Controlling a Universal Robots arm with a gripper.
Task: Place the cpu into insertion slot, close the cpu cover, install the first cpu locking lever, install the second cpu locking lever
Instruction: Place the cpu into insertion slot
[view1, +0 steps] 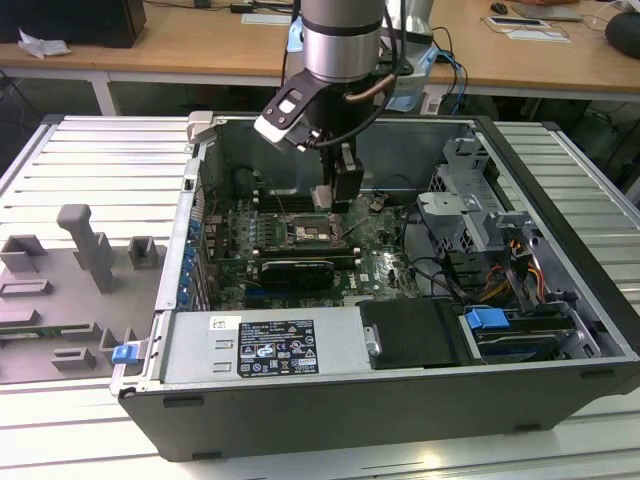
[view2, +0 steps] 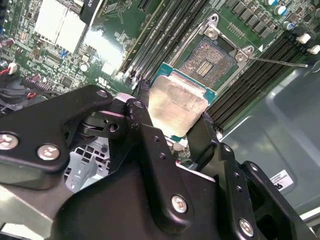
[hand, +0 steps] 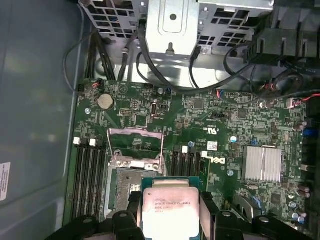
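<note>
**First step in hand: the chip is carried over its socket, not yet seated.**

The black two-fingered gripper is clamped on the edges of the cpu, a small thin square with a silver-grey metal top. It holds the chip above the green circuit board inside the open black computer case. The square dark insertion slot, with its fine pin grid, lies bare just beside the chip. The thin silvery windowed cpu cover stands swung up (so nothing is closed yet). By my judgement, placing the chip calls for squaring it over the socket and lowering it level and gently.
</note>
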